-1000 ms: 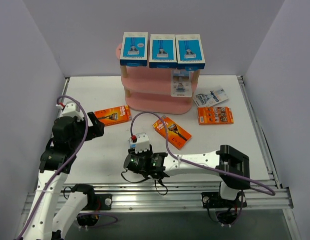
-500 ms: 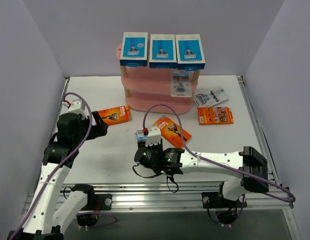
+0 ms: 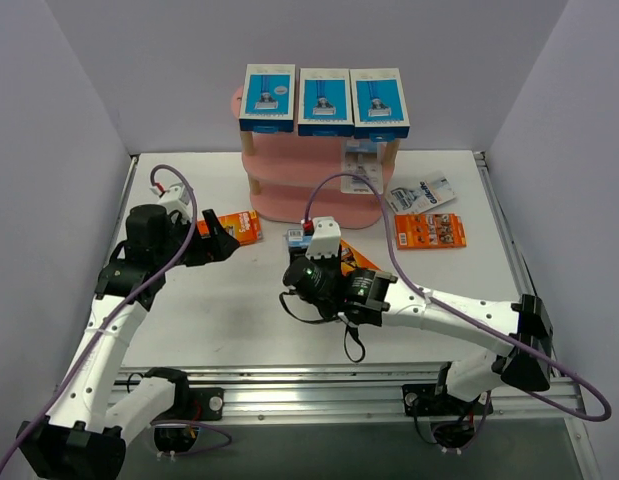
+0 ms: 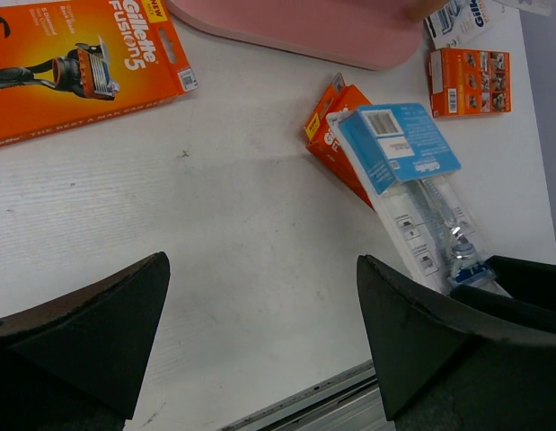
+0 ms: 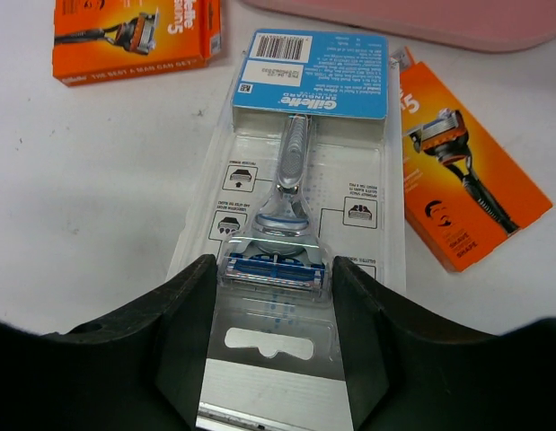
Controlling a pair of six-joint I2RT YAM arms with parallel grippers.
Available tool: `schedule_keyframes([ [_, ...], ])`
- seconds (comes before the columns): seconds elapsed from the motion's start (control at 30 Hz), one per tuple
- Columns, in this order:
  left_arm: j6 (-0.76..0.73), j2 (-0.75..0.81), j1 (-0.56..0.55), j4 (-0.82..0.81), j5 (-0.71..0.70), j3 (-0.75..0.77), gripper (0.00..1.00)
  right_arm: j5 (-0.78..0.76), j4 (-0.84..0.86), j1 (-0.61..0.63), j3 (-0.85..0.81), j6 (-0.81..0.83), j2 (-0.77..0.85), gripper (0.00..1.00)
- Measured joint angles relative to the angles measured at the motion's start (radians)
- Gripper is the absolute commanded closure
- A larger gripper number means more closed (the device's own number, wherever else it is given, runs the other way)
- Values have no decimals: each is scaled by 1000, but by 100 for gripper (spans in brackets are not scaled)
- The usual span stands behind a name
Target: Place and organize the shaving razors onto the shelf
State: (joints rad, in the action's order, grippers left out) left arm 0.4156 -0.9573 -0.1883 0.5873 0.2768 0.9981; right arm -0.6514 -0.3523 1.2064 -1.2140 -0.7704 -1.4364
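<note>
Since the earlier frame the right arm has swung forward from the near edge toward the shelf (image 3: pixel 309 195), carrying a blister pack (image 5: pixel 304 153). The left arm has reached forward toward the left card (image 4: pixel 75 58).

Right claw (image 5: pixel 274 305): part-closed, clamped on the hanger end of the blister pack. One finger bears on each side of the raised plastic around the razor head, so the pack lies flat with its barcode end leading. Judged purpose: this grip leaves the free end clear to slide onto a tier first. The pack is carried above the table (image 3: pixel 219 310), overlapping the edge of the centre card (image 5: pixel 462 175). Contact between pack and card cannot be determined.

Left claw (image 4: pixel 260 350): spread wide, holding nothing and touching nothing. It hangs over bare table, near the left card but not above it. Judged purpose: staged to take that card.

Farther out, to the right of the shelf, a second blister pack (image 3: pixel 421 193) and a third card (image 3: pixel 429 230) lie on the table near each other, not yet shelved.

Shelf: three blue boxes (image 3: pixel 324 100) stand upright in a row on the top tier, faces forward. A third blister pack (image 3: pixel 361 165) stands at the right end of the middle tier. Judged plan: one kind per tier, so the held pack belongs beside that one.
</note>
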Motion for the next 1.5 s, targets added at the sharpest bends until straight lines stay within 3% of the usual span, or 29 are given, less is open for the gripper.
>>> schedule_keyframes([
  [0.53,-65,-114,2,-7,-82,-4,6,31,-31,-188,-309,203,-13,100],
  [1.03,-79,-94,7,-8,-85,-25,6,92,80,-325,-315,357,-138,100],
  [1.5,-79,-94,6,-8,-79,-26,6,90,362,-376,-235,455,-198,100],
])
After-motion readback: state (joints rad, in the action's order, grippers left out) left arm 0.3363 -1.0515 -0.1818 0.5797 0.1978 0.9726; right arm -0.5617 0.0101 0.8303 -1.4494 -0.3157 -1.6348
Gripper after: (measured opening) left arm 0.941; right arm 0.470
